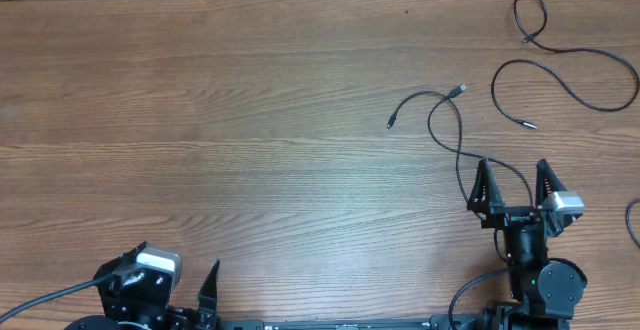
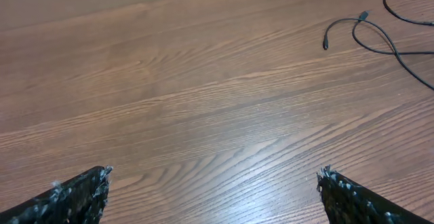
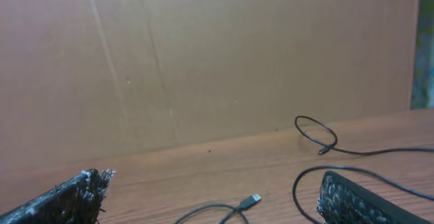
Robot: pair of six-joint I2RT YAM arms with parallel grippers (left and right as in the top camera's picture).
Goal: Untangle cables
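Thin black cables lie at the table's far right. One cable (image 1: 445, 120) has a silvery plug (image 1: 459, 90) and a small dark plug (image 1: 391, 122); it snakes down toward my right gripper (image 1: 513, 177). That gripper is open and holds nothing, with this cable running past its left finger. A second cable (image 1: 590, 85) loops near the back right corner and ends in a plug (image 1: 528, 125). The right wrist view shows the silvery plug (image 3: 252, 199) ahead between the open fingers (image 3: 339, 197). My left gripper (image 1: 165, 282) is open at the front left, far from the cables (image 2: 369, 37).
A brown cardboard wall (image 3: 217, 54) stands behind the table's far edge. Another short piece of black cord (image 1: 632, 220) shows at the right edge. The wooden table (image 1: 250, 120) stretches bare to the left. Thick arm wires (image 1: 50, 295) trail at the front left.
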